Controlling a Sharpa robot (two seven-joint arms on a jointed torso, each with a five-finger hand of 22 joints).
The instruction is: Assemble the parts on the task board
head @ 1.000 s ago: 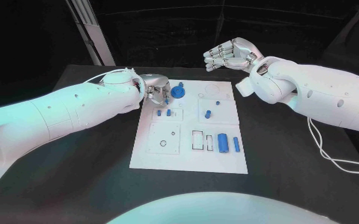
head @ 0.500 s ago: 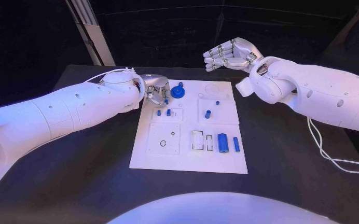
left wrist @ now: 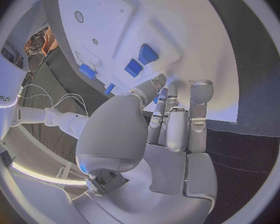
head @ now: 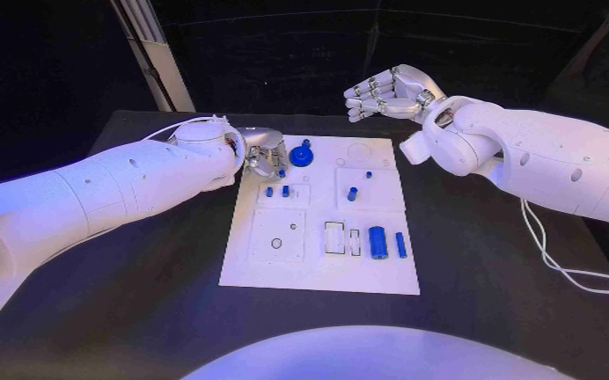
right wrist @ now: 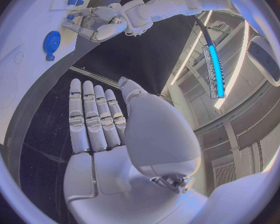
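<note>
Head view: white task board (head: 320, 261) lies mid-table on the black table (head: 140, 292). One blue gear (head: 301, 156) sits at the board's far end; two small blue pegs (head: 277, 191) stand side by side below it. One blue cylinder (head: 377, 242) and one thinner blue pin (head: 401, 244) lie toward the near right. Left hand (head: 263, 153) is at the board's far left corner, just beside the gear; grasp cannot be told. Right hand (head: 391, 91) is raised beyond the board, fingers curled, holding nothing.

Left wrist view: left hand (left wrist: 159, 129) fingers together over the board edge; partial lettering "sharpa" on the arm.

Right wrist view: right hand (right wrist: 102, 124) fingers straight, side by side, empty.
</note>
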